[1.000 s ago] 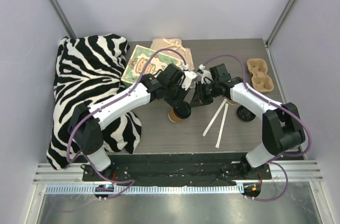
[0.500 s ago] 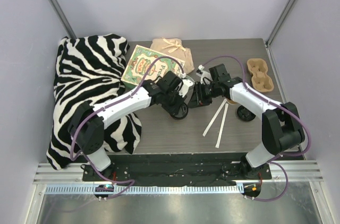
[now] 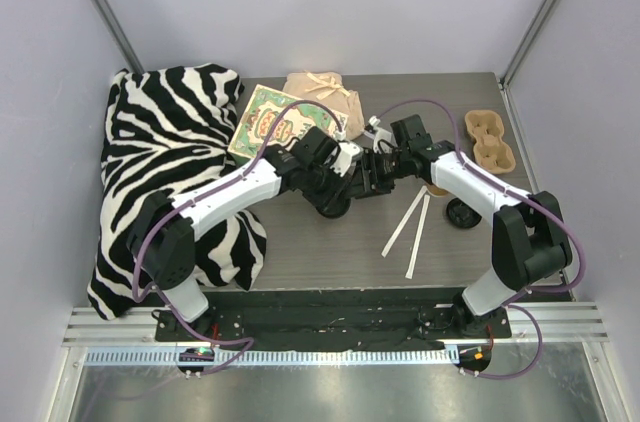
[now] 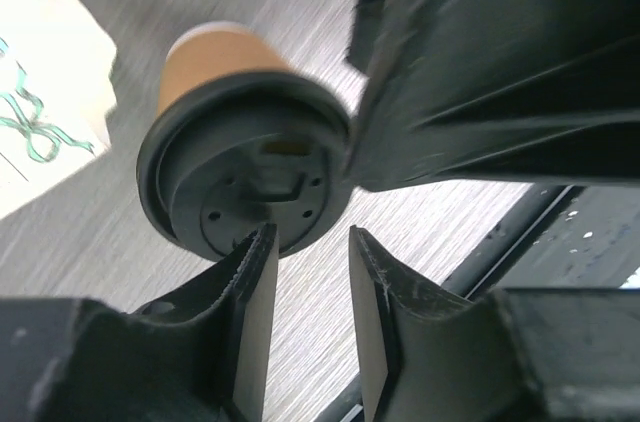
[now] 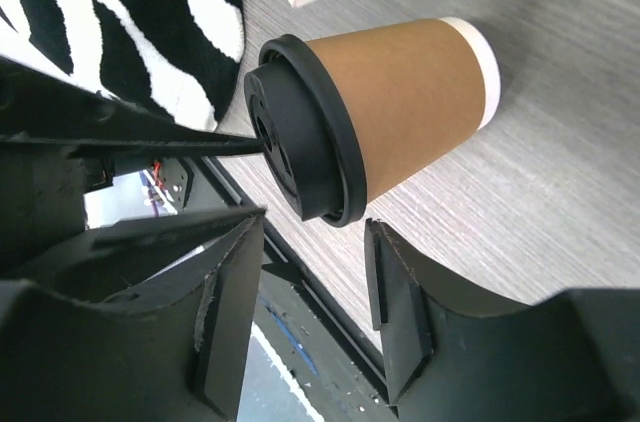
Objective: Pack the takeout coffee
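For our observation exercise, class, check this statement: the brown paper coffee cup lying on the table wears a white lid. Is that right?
Not quite. The lid on the takeout coffee is black, not white; the right wrist view shows it plainly. The rest holds: it is a brown paper cup lying on the table.

Zebra cloth (image 3: pixel 170 157), pulp cup carrier (image 3: pixel 489 138)

The takeout coffee (image 5: pixel 390 112) is kraft-brown, with a black lid and a white bottom edge. The table (image 3: pixel 330 252) under it is grey with a wood grain. Left of the coffee, the cloth (image 3: pixel 170 162) has black-and-white zebra stripes. Behind the coffee, the card (image 3: pixel 275 122) is cream with green print.
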Controlling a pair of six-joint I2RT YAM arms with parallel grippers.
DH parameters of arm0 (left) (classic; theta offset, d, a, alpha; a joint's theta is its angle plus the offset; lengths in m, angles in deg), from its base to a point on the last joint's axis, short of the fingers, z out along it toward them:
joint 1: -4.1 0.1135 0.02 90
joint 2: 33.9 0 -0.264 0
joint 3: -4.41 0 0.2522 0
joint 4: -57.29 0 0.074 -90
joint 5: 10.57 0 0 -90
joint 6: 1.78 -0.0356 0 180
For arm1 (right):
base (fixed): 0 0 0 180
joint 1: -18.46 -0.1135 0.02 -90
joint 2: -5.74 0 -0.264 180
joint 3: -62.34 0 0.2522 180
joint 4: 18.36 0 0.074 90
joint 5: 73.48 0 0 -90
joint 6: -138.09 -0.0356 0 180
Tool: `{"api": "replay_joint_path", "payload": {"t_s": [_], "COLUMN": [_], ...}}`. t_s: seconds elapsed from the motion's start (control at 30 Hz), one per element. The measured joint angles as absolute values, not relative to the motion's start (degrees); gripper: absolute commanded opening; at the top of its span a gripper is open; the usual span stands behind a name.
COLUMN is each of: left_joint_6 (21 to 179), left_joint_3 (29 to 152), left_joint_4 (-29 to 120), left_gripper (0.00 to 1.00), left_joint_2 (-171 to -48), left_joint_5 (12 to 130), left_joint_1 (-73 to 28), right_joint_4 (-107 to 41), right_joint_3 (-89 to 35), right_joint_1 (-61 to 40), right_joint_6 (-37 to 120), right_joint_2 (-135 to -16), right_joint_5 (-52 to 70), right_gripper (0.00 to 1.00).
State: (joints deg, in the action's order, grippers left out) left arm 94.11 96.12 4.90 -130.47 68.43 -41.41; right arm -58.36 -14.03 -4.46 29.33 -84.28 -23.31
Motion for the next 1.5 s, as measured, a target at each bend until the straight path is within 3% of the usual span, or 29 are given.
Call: {"api": "replay_joint_path", "payload": {"t_s": [0.53,0.8,1.17,1.37,1.4,1.47,1.5], "left_joint_6": [95.36,95.51,95.8,95.93,95.93,95.9,95.93], "left_joint_3": [98.86,99.51,99.82,99.82,99.82,99.82,99.82], "left_joint_4": [4.66,4.0,2.34,1.16,0.9,0.33,0.05], "left_gripper": [0.41,0.53,0.56,0.58,0.58,0.6,0.6], "left_joint_2": [-130.04,-128.18,-122.71,-122.52,-122.47,-122.34,-122.21], "left_joint_5": [65.26,63.71,62.81,62.66,62.55,62.27,62.2], "left_joint_1": [-35.75,-33.44,-30.95,-30.07,-29.92,-29.52,-29.24], "right_joint_4": [-60.52,-61.11,-61.27,-61.81,-62.16,-62.73,-62.97], "right_joint_3": [-19.56,-23.28,-24.22,-24.52,-24.52,-24.52,-24.52], "right_joint_1": [-4.46,-4.46,-5.81,-7.23,-7.72,-9.62,-10.64], "right_joint_6": [32.98,34.88,36.21,38.58,39.41,41.29,41.9], "right_joint_2": [-86.25,-89.09,-90.55,-92.8,-92.65,-91.86,-91.32], "right_joint_5": [-20.16,-17.17,-16.99,-16.62,-16.1,-13.5,-12.38], "right_gripper": [0.6,0.67,0.63,0.74,0.77,0.95,0.95]}}
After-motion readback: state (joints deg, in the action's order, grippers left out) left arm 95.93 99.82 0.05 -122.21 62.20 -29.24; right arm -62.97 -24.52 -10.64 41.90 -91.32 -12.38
